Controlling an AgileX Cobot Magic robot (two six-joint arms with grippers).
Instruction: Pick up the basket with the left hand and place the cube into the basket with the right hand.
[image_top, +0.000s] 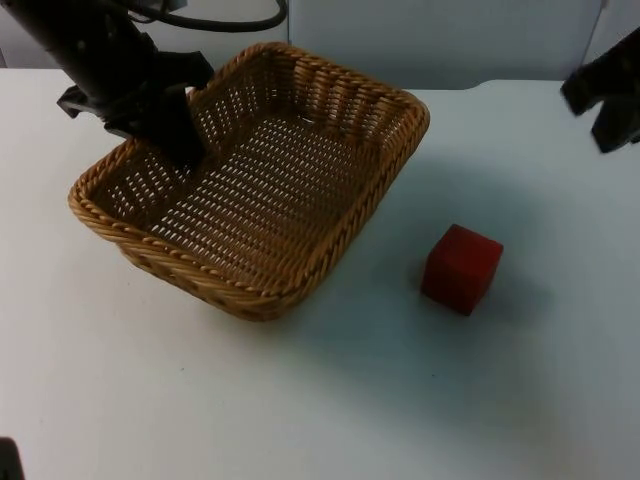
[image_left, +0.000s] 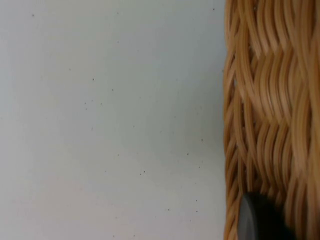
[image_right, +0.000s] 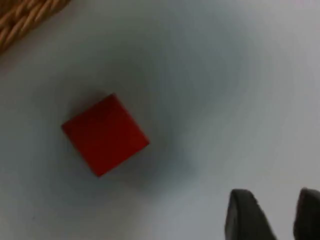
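Observation:
A woven wicker basket (image_top: 300, 120) sits tilted at the left-centre of the table, its near corner low and its far-left side raised. My left gripper (image_top: 185, 145) is shut on the basket's far-left wall, one finger inside. In the left wrist view a black fingertip (image_left: 257, 220) presses against the wicker wall (image_left: 270, 100). A red cube (image_top: 462, 268) rests on the table to the right of the basket, also seen in the right wrist view as the cube (image_right: 105, 134). My right gripper (image_top: 603, 105) hangs at the far right, beyond the cube, and its fingers (image_right: 282, 220) are open and empty.
White table top (image_top: 330, 400) runs out in front of the basket and cube. The grey partition wall (image_top: 450, 40) closes the far edge. A corner of the basket rim (image_right: 25, 20) lies a short way from the cube.

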